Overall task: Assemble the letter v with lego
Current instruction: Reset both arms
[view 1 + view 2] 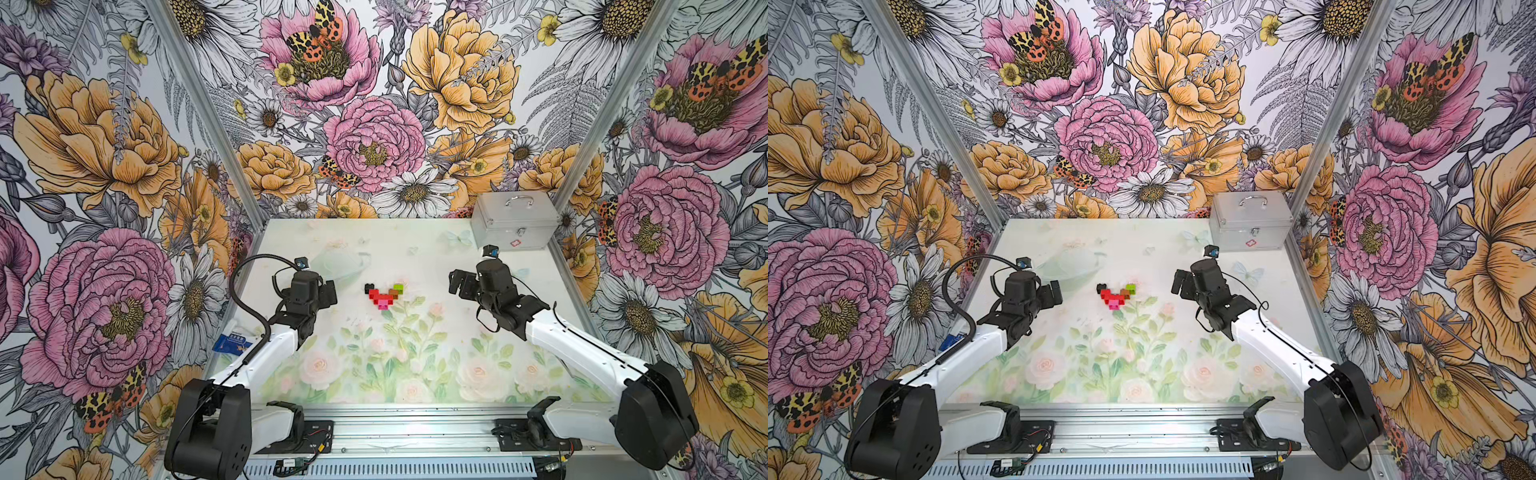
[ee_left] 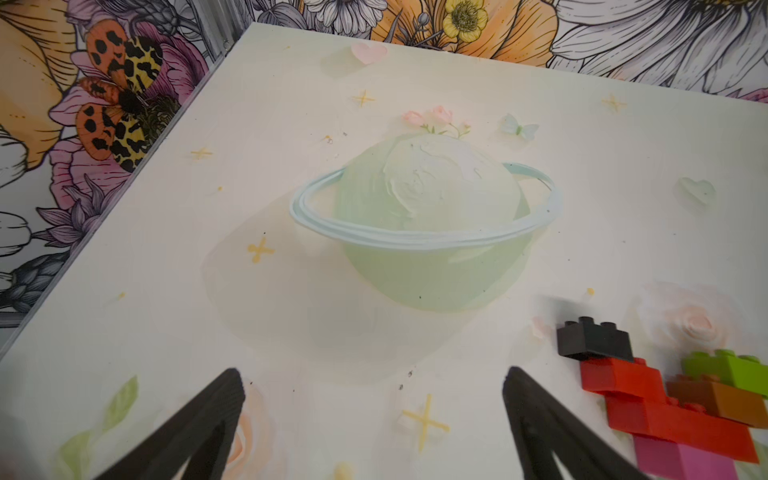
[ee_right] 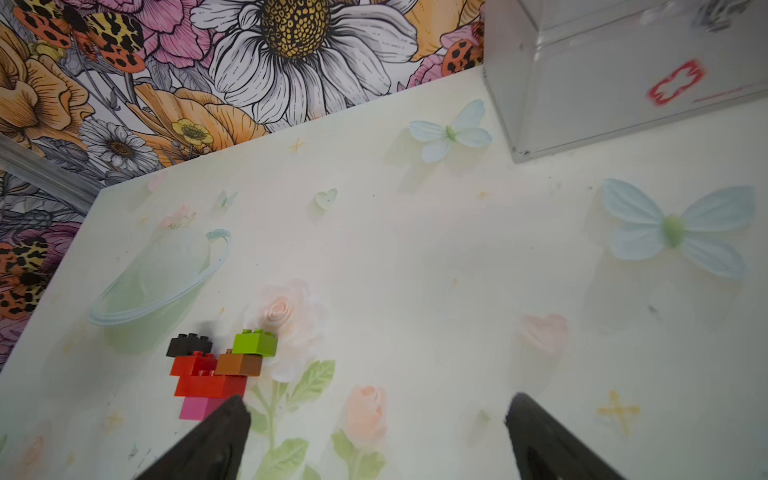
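Observation:
The letter v (image 1: 383, 296) (image 1: 1116, 296) lies flat mid-table, built of lego: a pink point (image 1: 382, 305), red bricks (image 1: 377, 294), a brown brick (image 1: 394, 293), and black (image 1: 369, 288) and lime-green (image 1: 398, 286) tips. My left gripper (image 1: 329, 292) (image 1: 1054, 293) is open to its left and holds nothing. My right gripper (image 1: 457, 283) (image 1: 1179, 285) is open to its right, clear of the figure. In the left wrist view the gripper (image 2: 374, 376) is wide over bare table, with the letter v (image 2: 665, 399) beside one finger. In the right wrist view the gripper (image 3: 378, 400) is empty, and the letter v (image 3: 216, 370) sits just past one fingertip.
A silver metal case (image 1: 515, 226) (image 1: 1250, 226) (image 3: 623, 75) stands at the back right corner, behind my right arm. A blue packet (image 1: 232, 344) lies at the table's left edge. Flowered walls with aluminium posts enclose three sides of the table.

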You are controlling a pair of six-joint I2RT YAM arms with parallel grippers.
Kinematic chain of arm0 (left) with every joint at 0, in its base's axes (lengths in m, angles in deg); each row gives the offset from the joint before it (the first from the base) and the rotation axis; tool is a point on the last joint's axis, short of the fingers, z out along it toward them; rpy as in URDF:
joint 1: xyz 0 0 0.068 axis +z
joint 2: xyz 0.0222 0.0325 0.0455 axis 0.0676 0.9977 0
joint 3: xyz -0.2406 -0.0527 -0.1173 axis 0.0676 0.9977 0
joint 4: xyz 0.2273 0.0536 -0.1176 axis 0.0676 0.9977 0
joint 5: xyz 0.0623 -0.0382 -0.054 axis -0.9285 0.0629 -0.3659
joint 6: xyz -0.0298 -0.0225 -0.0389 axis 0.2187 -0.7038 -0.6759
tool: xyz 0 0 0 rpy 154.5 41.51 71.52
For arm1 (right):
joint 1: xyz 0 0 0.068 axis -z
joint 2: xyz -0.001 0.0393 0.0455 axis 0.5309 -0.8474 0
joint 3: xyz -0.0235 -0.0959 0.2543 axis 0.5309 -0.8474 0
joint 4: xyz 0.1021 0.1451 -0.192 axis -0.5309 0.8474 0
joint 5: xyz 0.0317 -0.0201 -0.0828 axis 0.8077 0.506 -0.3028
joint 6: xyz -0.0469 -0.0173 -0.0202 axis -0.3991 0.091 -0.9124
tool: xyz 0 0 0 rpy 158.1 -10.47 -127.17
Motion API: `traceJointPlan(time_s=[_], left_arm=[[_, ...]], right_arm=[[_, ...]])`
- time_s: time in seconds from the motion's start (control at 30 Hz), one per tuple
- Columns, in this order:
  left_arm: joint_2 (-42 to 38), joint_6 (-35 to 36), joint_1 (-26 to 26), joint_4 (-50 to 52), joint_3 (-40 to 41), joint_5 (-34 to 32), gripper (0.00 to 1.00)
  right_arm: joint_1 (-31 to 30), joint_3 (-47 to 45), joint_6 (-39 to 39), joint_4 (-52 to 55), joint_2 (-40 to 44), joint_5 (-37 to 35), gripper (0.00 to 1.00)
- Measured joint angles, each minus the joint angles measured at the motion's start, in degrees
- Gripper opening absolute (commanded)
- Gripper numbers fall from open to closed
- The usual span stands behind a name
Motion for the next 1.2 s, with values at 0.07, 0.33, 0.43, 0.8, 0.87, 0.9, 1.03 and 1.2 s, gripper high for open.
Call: traceJointPlan(time_s=[0.07,0.33,0.43,0.8,0.87,0.9,1.03,1.2], left_arm=[[-2.32,0.72,-0.94,-1.31,1.49,-2.95,0.99],[-6.32,8.24,0.94,-16.02,14.43,-4.44,0.99],[-5.09,9.64,4.07,-18.60,16.44,-1.68,0.99],[6.78,11.41,9.57,-30.38,11.58,9.16,0.99],[8.28,11.80,9.75,-31.56,10.64,10.49,0.98],[9.07,11.87,9.86,-32.24,10.21,11.06,0.99],[14.73,12.28,10.71,-41.31,10.12,13.66,0.99],[19.89,12.24,11.61,-46.29,11.67,15.50,0.99]], right_arm=[[1.60,-2.45,-4.42,0.02,2.29,-4.74,0.99],[11.43,-13.55,-16.24,-8.09,3.45,-10.19,1.00],[14.71,-17.53,-18.53,-15.58,4.70,-8.04,0.99],[21.44,-27.93,-23.80,-31.23,4.00,1.66,0.99],[23.04,-28.50,-24.76,-32.92,4.52,2.01,0.99],[24.13,-28.50,-25.14,-33.83,4.50,2.27,0.99],[28.39,-28.50,-25.27,-38.25,3.74,4.09,0.99],[30.91,-28.00,-25.07,-43.89,-1.57,7.72,0.99]])
